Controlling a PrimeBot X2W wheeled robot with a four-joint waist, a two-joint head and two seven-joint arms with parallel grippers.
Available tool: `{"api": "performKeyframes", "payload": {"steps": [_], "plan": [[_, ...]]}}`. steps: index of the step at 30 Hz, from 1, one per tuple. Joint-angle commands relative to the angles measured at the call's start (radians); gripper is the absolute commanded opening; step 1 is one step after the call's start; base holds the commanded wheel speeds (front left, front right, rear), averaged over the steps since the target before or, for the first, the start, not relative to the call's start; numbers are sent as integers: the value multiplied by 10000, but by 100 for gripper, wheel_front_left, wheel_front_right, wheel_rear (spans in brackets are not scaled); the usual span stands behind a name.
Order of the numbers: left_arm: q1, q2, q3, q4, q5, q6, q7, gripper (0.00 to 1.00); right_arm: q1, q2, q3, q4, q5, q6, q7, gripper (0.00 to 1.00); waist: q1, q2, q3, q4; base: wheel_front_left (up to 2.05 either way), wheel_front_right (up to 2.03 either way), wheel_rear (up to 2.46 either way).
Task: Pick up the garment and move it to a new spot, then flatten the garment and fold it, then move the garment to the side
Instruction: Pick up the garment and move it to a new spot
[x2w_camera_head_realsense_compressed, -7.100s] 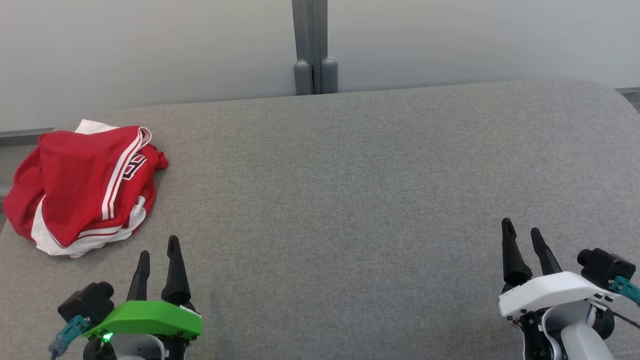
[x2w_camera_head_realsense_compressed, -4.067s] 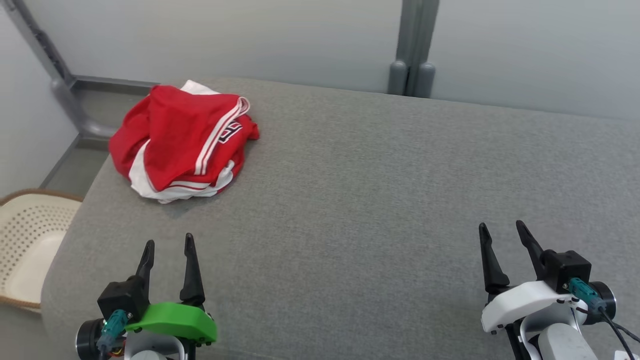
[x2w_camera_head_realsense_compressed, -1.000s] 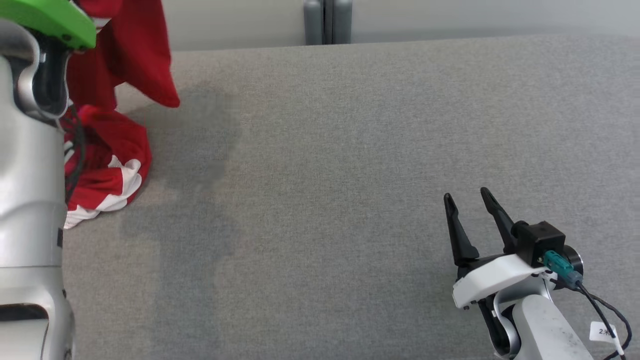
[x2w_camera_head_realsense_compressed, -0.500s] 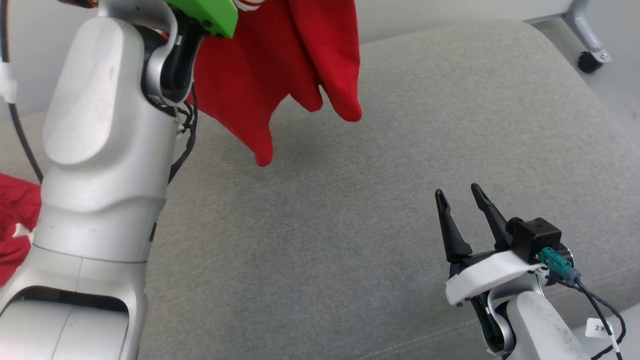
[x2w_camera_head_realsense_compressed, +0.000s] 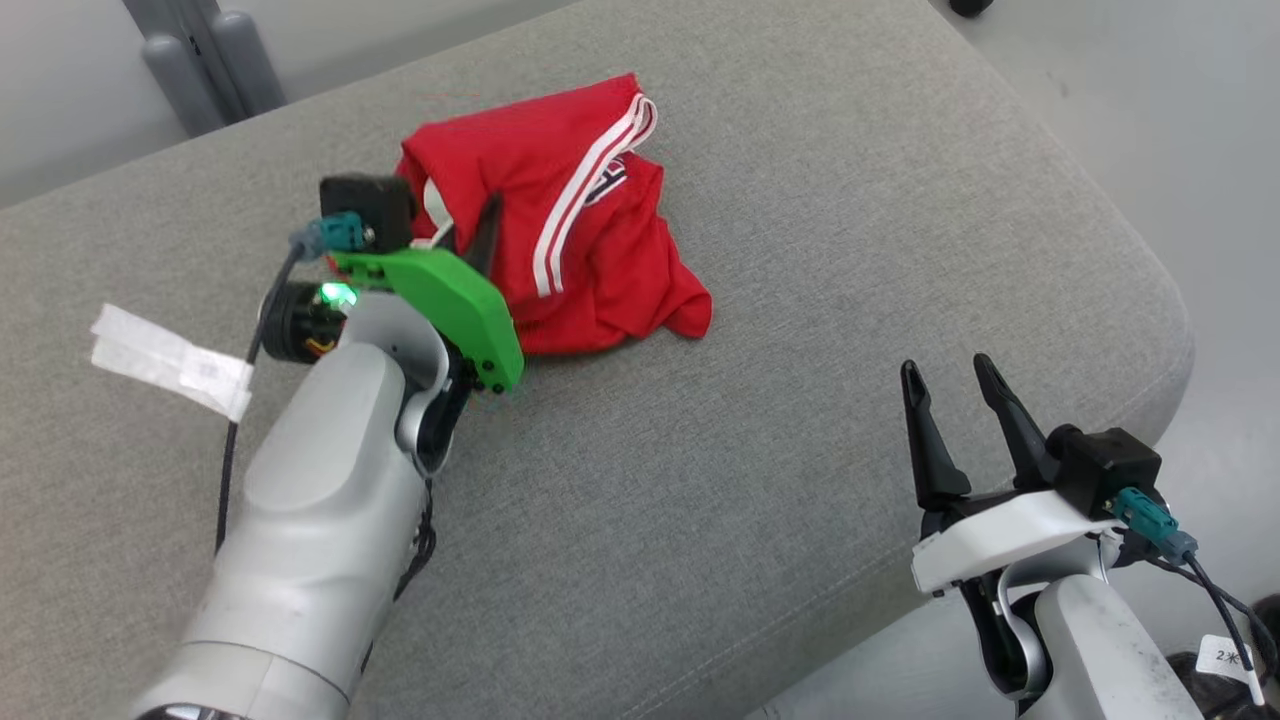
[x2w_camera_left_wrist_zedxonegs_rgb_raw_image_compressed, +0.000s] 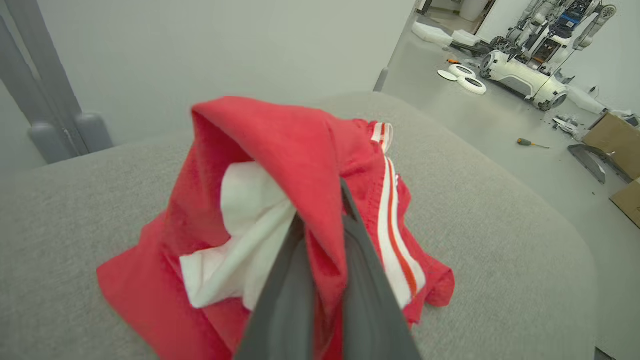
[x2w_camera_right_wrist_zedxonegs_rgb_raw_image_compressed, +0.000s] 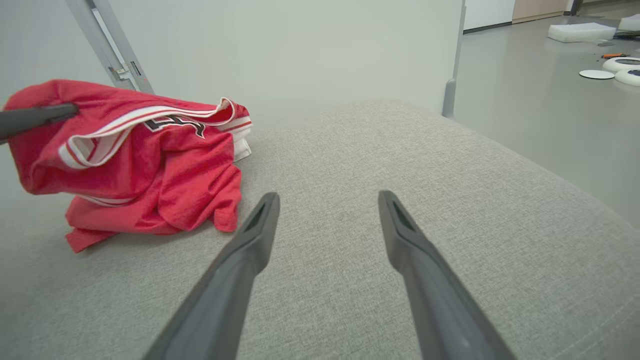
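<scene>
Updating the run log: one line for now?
left fingers shut on garment | garment bunched on cushion | right fingers open, empty

Head view high, angled down; wrist views low, close; all share garment (x2w_camera_head_realsense_compressed: 620, 262).

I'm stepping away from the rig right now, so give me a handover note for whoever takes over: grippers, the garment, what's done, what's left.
Left gripper: shut on a fold of the red garment.
Right gripper: open, empty, above the grey cushion, apart from the garment.
Garment: crumpled heap on the cushion, one fold held up.
Done: garment gripped.
Left: release, flatten, fold, move aside.
</scene>
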Motion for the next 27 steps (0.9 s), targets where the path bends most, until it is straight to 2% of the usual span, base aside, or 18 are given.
{"api": "performKeyframes", "payload": {"steps": [1, 2, 8, 12, 15, 20, 22, 27], "plan": [[235, 38, -125, 135, -55, -27, -181, 71, 25, 10, -46, -43, -65, 1, -33, 100, 0, -1, 209, 157, 0, 0, 0], [316, 25, -229, 194, -120, -36, -287, 100, 28, 4, -140, -57, -77, 1, -33, 100, 0, -1, 186, 326, 0, 0, 0], [931, -7, -1032, -397, -460, -63, -1533, 100, 97, 0, -454, -133, -303, 1, -33, 100, 0, -1, -244, 1533, 0, 0, 0], [1582, 109, -826, -1130, -429, -4, -2237, 100, 295, -2, -647, -227, -571, 1, -33, 100, 0, -1, -613, 2347, 0, 0, 0], [2211, 364, -110, -2319, -96, 346, -2341, 100, 430, -3, -778, -328, -715, 1, -33, 100, 0, -1, -845, 2852, 0, 0, 0], [4295, 446, 1422, -4751, 942, 735, -2312, 100, 690, -3, -1072, -405, -1007, 1, -32, 100, 0, -1, -1218, 3628, 0, 0, 0], [4987, 430, 1896, -5325, 1384, 689, -2313, 100, 731, 3, -1089, -407, -1117, 1, -34, 100, 0, -1, -1343, 3838, 0, 0, 0], [6401, 263, 2659, -5645, 1944, 445, -2315, 100, 929, -2, -1162, -340, -1231, 1, -32, 100, 0, -1, -1652, 4201, 0, 0, 0]]}}
